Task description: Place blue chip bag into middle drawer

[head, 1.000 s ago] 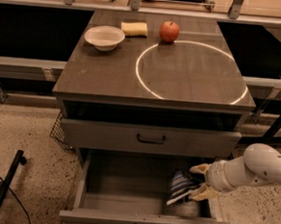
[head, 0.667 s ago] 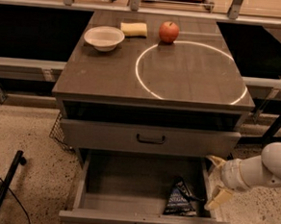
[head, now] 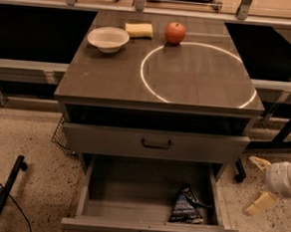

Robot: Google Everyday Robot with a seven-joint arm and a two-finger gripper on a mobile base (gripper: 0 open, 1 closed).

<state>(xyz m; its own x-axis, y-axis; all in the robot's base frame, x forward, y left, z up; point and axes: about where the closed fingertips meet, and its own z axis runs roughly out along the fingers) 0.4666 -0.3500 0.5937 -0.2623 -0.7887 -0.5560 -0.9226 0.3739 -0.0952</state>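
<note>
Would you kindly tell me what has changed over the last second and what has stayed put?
The gripper let go of the chip bag, which now lies at the front right of the open drawer, and drew back to the right, outside the drawer, fingers open. The bowl, sponge and apple on top and the shut drawer above stayed as they were.

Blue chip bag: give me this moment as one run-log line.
chip bag: lying in open drawer, front right | pincer: open, empty, outside, right of drawer | placing: looks done
</note>
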